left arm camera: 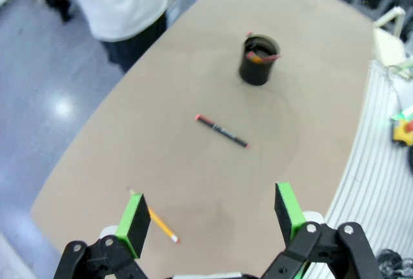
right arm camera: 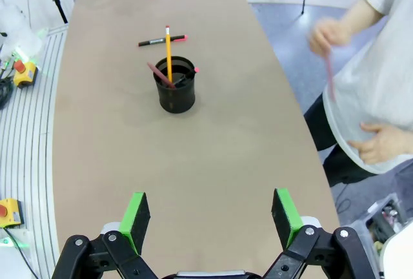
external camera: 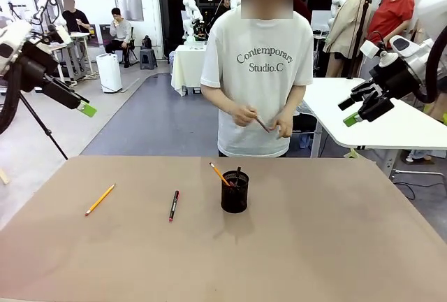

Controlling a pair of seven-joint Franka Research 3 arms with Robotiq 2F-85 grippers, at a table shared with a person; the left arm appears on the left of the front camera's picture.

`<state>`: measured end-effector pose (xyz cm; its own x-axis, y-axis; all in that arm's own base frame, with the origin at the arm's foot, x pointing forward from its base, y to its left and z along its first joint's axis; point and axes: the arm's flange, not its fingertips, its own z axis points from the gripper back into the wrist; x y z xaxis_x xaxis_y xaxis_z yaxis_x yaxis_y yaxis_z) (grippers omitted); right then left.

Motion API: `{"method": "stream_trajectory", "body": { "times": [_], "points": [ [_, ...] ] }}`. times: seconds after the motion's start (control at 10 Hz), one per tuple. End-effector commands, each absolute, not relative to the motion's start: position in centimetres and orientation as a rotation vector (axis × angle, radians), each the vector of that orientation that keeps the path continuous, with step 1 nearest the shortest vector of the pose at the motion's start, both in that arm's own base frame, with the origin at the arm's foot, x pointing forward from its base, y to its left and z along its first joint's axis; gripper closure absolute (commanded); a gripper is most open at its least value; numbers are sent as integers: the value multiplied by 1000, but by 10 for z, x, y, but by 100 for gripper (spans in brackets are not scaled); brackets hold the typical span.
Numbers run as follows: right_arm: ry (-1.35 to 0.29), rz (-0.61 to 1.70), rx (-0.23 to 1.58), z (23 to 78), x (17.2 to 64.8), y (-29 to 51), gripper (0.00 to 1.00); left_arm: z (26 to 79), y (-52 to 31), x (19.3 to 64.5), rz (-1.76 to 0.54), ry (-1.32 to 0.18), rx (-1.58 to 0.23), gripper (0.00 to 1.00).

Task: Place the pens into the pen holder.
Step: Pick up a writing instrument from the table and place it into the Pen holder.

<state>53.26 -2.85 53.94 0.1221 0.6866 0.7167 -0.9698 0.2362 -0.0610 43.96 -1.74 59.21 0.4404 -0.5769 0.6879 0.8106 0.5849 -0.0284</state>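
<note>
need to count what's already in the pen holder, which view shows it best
The right wrist view: it looks down into the pen holder, showing a yellow pencil and a reddish pencil inside. The front view shows it side-on; the left wrist view, farther off.

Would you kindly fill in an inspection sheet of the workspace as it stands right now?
surface: brown table, plain covering.
job's things: pen holder upright near the middle, holding a standing pencil and others; loose yellow pencil and black pen lying to its left; reddish pencil in the person's hands.
clutter: nothing seen.
grippers: left gripper and right gripper open, empty, raised off the table.
cables: floor cable at the right.
surroundings: person at the far side; white table behind.
</note>
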Motion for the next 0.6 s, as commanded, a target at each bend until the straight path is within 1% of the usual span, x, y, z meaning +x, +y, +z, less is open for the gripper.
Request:
{"method": "stream_trajectory", "body": {
  "times": [0.0, 0.3, 0.5],
  "points": [
    [-697, 1263, 481, 542, 529, -27, 0, 582, -27, 445, -767, -587, -263, 0],
    [-697, 1263, 481, 542, 529, -27, 0, 571, -25, 452, -709, -580, -209, 0],
    [-697, 1263, 481, 542, 529, -27, 0, 561, -22, 457, -640, -566, -110, 0]
  ]
}}
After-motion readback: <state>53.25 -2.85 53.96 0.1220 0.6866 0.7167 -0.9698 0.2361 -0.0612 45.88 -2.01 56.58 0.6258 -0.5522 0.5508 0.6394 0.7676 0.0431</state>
